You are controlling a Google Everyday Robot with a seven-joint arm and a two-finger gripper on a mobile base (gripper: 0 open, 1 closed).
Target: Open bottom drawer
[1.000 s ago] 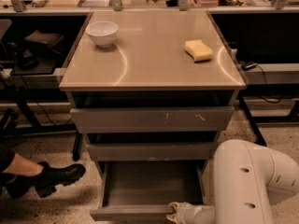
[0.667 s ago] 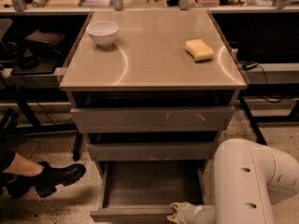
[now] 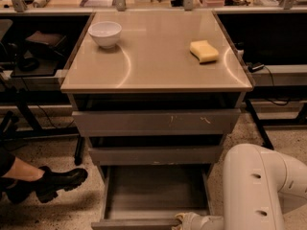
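The bottom drawer [image 3: 156,190] of the grey cabinet stands pulled out, its shallow grey box body showing and empty. Its plain front [image 3: 134,223] lies at the lower edge of the camera view. My gripper [image 3: 184,220] is at the right end of that front, at the frame's bottom edge, mostly hidden behind my white arm [image 3: 261,190]. Above are the mid-width drawer front [image 3: 156,155] and the widest front [image 3: 156,122] with pale scratch marks, both slightly pulled out.
On the cabinet top [image 3: 153,61] sit a white bowl [image 3: 105,33] at the back left and a yellow sponge [image 3: 204,51] at the right. A person's black boot [image 3: 55,182] rests on the floor at the left. Dark desks flank the cabinet.
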